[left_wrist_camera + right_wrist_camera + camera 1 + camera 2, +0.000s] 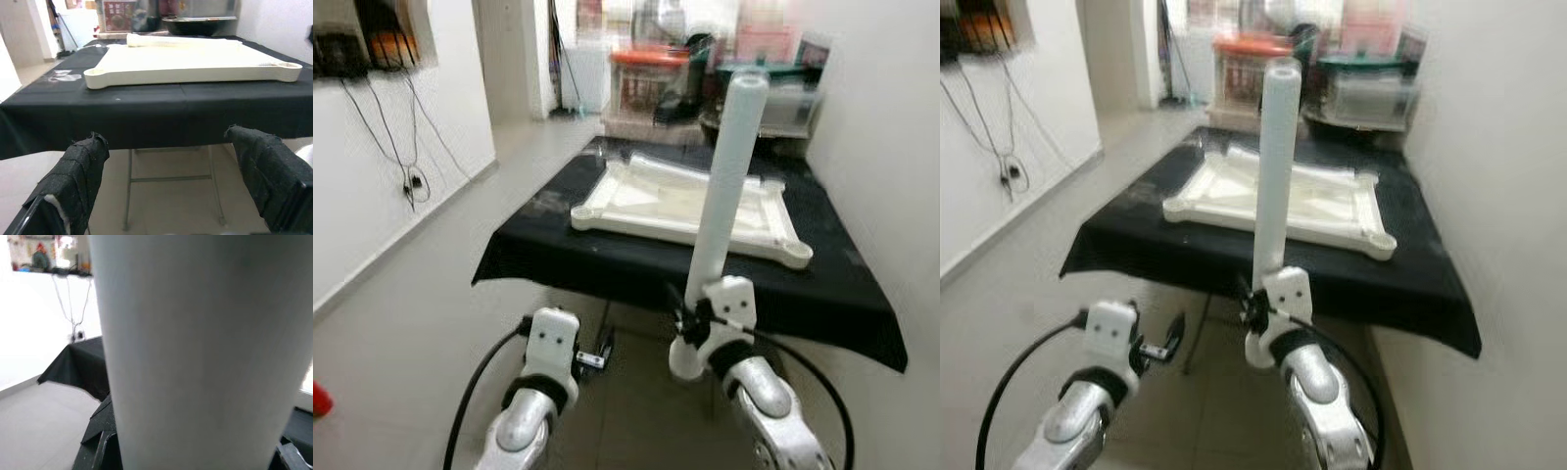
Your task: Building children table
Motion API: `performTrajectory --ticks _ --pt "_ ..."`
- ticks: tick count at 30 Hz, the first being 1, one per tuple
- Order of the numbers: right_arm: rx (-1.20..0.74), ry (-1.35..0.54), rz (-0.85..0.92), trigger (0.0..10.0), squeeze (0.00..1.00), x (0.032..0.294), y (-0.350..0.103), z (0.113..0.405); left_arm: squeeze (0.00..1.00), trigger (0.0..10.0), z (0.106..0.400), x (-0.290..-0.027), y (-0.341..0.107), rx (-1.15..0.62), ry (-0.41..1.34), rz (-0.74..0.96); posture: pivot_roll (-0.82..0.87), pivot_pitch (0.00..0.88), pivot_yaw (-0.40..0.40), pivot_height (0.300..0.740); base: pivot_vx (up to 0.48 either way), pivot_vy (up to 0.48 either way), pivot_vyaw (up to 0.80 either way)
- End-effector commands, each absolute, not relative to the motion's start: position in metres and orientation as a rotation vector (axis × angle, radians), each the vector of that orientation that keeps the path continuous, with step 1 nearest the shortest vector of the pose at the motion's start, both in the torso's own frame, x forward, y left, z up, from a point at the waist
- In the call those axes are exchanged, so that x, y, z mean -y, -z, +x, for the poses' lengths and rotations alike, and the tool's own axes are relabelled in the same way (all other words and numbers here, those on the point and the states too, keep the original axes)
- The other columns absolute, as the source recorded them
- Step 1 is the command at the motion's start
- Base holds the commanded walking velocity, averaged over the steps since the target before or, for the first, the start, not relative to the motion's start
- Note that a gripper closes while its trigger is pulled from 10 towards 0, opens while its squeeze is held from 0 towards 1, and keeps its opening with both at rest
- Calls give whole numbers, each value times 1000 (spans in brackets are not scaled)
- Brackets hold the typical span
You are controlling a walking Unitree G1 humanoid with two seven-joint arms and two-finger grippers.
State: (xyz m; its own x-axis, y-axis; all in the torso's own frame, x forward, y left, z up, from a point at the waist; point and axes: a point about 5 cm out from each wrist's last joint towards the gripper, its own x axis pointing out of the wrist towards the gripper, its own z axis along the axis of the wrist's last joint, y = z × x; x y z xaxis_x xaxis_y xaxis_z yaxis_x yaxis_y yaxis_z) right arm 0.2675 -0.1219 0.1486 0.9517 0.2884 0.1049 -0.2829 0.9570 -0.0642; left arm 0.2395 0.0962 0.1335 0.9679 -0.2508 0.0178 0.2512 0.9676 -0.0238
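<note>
Left eye view: the right hand (690,328) pinches a white leg (724,186) and holds it upright, in front of the black surface (607,259). A white top (690,211) lies flat on the surface.

Left wrist view: the left hand (171,166) is spread wide, before the surface.

Right wrist view: the leg (195,352) looms very close.

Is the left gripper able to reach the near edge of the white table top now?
Probably yes. The left gripper is open and empty, facing the white table top on the black cloth, with only open air between them. It would need to descend and advance.
</note>
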Motion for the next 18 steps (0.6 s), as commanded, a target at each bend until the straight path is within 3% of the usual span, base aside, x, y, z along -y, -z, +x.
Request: performTrajectory --ticks 1,3,13,18 --pt "104 -301 -58 10000 0 122 -148 266 0 10000 231 -93 -125 -27 254 -43 9 0 -71 740 0 0 0" --pt "94 -302 -62 10000 0 124 -146 264 0 10000 227 -91 -124 -38 260 -55 8 0 -72 740 0 0 0" --pt "103 -317 -59 10000 0 120 -146 264 0 10000 221 -103 -122 -37 253 -23 20 0 -67 740 0 0 -779" --pt "115 -317 -70 10000 0 119 -148 265 0 10000 228 -107 -129 1 211 -19 21 0 -64 740 0 0 0"
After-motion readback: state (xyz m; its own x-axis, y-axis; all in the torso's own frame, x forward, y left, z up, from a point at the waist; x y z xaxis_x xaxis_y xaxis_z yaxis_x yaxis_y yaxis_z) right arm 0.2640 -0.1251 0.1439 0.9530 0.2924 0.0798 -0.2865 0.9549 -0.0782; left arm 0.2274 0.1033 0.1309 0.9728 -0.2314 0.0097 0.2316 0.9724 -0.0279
